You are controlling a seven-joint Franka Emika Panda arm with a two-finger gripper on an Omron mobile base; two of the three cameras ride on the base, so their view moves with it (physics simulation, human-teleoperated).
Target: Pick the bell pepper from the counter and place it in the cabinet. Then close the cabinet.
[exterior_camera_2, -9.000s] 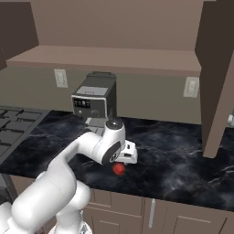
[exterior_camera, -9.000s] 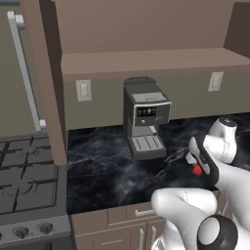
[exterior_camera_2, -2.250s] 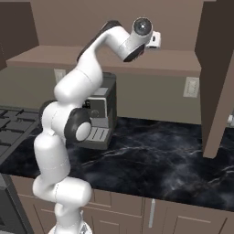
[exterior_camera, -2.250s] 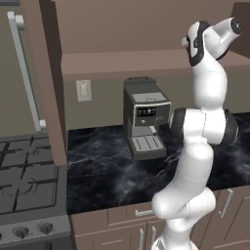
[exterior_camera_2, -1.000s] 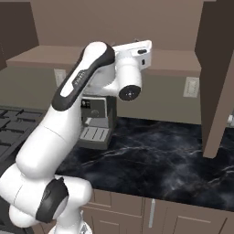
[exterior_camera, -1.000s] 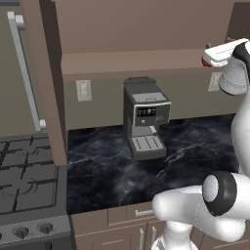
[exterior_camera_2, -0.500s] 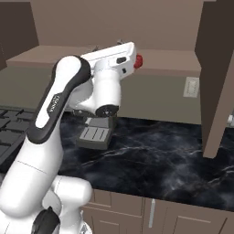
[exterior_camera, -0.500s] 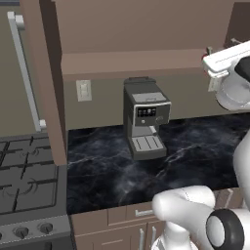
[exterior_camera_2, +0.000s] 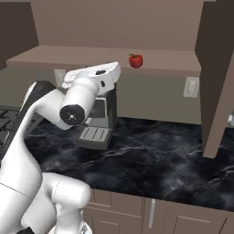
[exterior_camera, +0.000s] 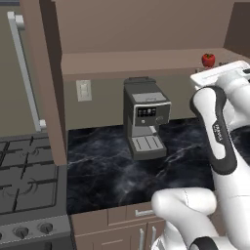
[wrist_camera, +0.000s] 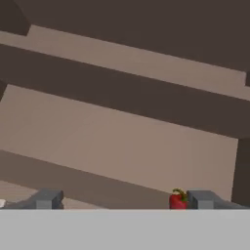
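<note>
From the left base view, the small glossy red bell pepper [exterior_camera: 208, 59] sits on the bottom board of the open brown wooden wall cabinet [exterior_camera: 146, 62], near that board's right end and close to its front edge, with bare board stretching leftward. From the right base view, the pepper [exterior_camera_2: 135, 60] stands free above the grey coffee machine [exterior_camera_2: 98, 119] on the black marble-veined counter [exterior_camera_2: 155, 155]. In my hand view, my pincer [wrist_camera: 122, 200] is spread wide and holds nothing; the pepper [wrist_camera: 177, 199] lies just beside one finger. No writing is legible.
</note>
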